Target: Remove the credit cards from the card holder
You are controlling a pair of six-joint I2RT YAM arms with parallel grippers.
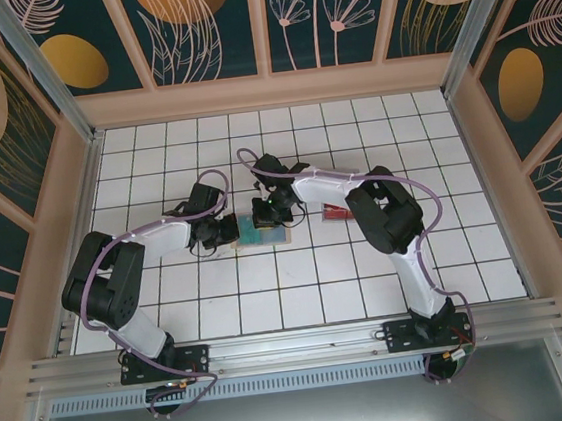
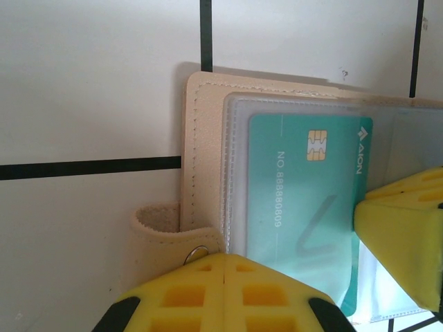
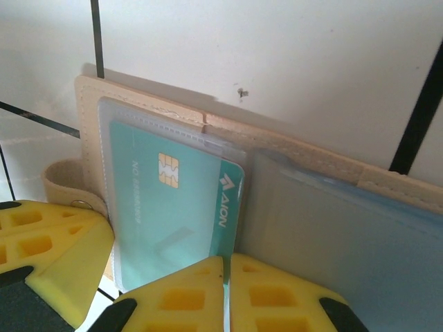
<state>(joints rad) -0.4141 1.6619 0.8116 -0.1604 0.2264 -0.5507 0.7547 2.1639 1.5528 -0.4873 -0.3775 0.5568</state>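
The tan card holder lies open on the white tiles, its snap strap curled at one side. A teal credit card sits in the clear sleeve of one half; the other half is blue-grey. My left gripper is shut, its tip pressed on the holder's edge beside the strap. My right gripper is shut on the dark teal end of the card at the sleeve's mouth. In the top view the left gripper is at the holder's left end and the right gripper over its middle.
A red card lies flat on the tiles just right of the right gripper. Dark teal walls with beige frames enclose the tiled floor on three sides, and a metal rail runs along the near edge by the arm bases.
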